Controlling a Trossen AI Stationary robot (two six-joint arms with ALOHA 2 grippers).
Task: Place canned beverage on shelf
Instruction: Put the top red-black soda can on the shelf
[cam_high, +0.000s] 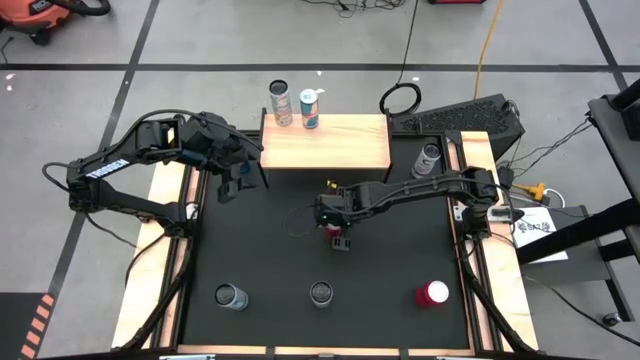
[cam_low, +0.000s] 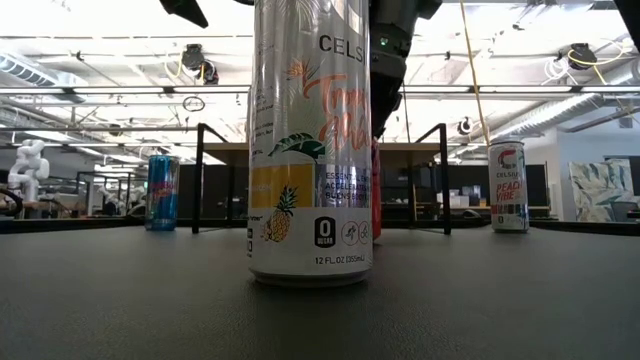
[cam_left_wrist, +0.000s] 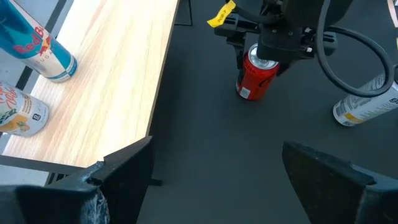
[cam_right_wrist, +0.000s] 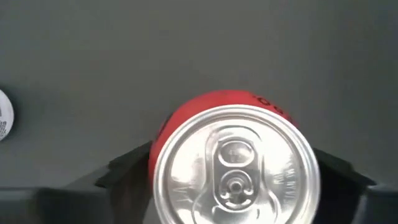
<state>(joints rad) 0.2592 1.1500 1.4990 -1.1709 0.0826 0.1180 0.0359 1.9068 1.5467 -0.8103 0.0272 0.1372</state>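
Straddling the upright red can, the right gripper has a finger on each side, jaws spread; whether they touch it is unclear. Left gripper hangs open beside the shelf, empty.

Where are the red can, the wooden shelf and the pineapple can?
red can (cam_left_wrist: 255, 77), left wrist view, its side.
wooden shelf (cam_high: 335, 145), high view, board top.
pineapple can (cam_low: 311, 150), low view, its label.

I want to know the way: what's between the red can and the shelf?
Just bare black mat. The high view shows nothing standing between the red can, under the right hand, and the shelf.
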